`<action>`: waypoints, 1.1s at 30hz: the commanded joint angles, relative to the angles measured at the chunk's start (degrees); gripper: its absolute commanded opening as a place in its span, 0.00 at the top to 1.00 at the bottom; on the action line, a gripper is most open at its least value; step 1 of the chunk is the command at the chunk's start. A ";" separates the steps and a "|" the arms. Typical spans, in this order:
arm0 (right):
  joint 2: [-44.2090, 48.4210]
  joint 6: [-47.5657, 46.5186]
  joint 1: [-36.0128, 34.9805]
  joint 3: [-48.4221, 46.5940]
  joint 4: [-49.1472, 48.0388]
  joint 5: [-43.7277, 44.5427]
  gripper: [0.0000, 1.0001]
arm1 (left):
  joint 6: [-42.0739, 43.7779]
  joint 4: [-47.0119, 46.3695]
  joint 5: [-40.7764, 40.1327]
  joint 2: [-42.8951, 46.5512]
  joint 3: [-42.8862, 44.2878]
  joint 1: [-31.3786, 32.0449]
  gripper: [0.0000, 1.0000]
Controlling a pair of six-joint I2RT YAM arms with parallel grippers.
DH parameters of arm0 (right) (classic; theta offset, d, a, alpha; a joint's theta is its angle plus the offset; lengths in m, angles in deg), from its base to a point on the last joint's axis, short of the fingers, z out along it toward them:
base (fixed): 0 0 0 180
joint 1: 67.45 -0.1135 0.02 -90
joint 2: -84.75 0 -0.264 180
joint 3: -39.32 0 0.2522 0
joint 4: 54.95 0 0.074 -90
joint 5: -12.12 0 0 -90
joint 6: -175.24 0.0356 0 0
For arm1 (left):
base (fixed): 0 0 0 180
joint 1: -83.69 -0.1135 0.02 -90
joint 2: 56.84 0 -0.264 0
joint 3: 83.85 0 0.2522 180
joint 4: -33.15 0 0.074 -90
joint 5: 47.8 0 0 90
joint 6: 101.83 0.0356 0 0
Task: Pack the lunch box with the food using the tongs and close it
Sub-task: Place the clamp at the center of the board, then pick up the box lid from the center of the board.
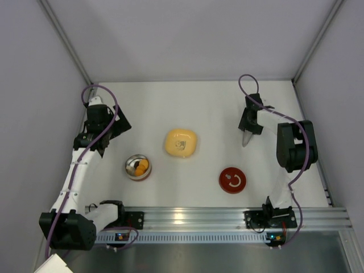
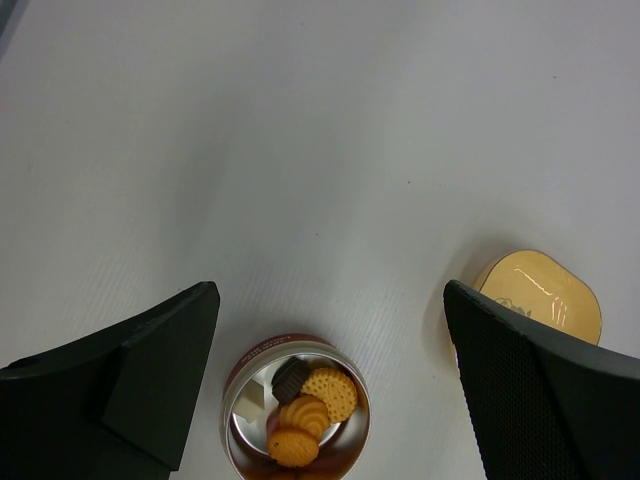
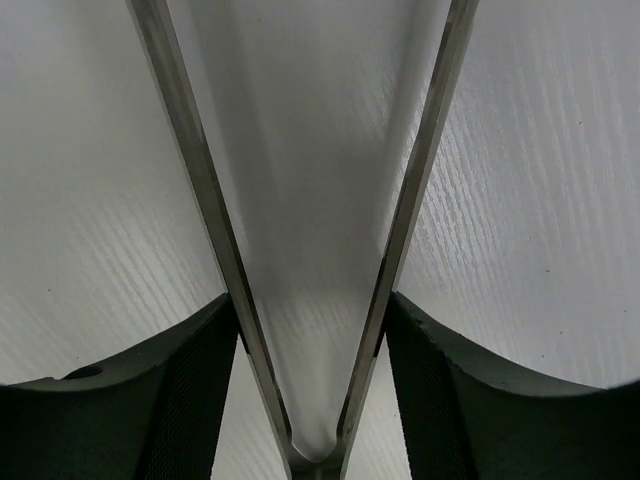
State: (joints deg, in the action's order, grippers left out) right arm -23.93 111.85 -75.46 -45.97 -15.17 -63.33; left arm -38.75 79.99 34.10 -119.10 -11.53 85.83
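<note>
White worktop (image 1: 199,108), boxed in by plain grey walls (image 1: 170,34) on three sides, with a silver rail (image 1: 193,215) along the near edge.

Far left: left gripper (image 1: 108,125) hanging over the worktop, fingers (image 2: 130,385) spread wide, gripping nothing.

Just right of it and nearer the rail: the lunch box (image 1: 130,169), upright and lidless, shiny silver inside, red band low on its wall. Framed in the left wrist view between the two spread fingers, below them and touching neither.

Inside it, the food (image 2: 310,405): several orange ridged pieces heaped together, one dark brown piece at the back, and a pale shape against the left wall, perhaps a pink piece or only a reflection.

Next to the right, a little farther back: a yellow dish (image 1: 181,143), rounded-square, glossy, with a faint mark on top, near the lunch box but apart from it.

Further right and closer to the rail: a flat red disc (image 1: 232,180) with a white mark, lying alone.

Farthest right: right gripper (image 1: 248,129) pointing downward, fingers (image 3: 180,390) pressed against the outer sides of the tongs (image 1: 246,139) and holding them. Two slender silver arms splayed in a narrow V in the right wrist view, joined end tucked back between the fingers, nothing caught between the arms. Below them only bare worktop, well apart from dish, disc and lunch box.
</note>
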 commanded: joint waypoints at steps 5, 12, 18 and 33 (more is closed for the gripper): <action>-1.80 -0.24 1.68 -1.07 -3.79 -1.62 0.37 | 0.46 -2.93 -0.16 1.35 -0.21 -0.46 0.01; 2.68 -0.60 1.68 -0.90 -3.08 -1.71 0.26 | 0.46 -2.93 -0.34 1.18 -0.21 -0.46 0.01; 6.37 -1.39 1.68 -0.37 -1.85 -1.10 0.13 | 0.37 -2.93 -0.43 1.18 -0.12 -0.46 0.01; 35.89 -2.27 -3.93 13.68 4.99 -3.65 0.14 | 0.46 -2.93 0.36 1.00 -0.38 -0.46 0.01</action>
State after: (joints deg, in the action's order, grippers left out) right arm 6.28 109.97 -76.25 -34.98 -14.67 -65.82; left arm -38.75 79.90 34.06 -119.10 -11.66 85.83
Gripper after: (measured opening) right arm 0.861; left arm 0.990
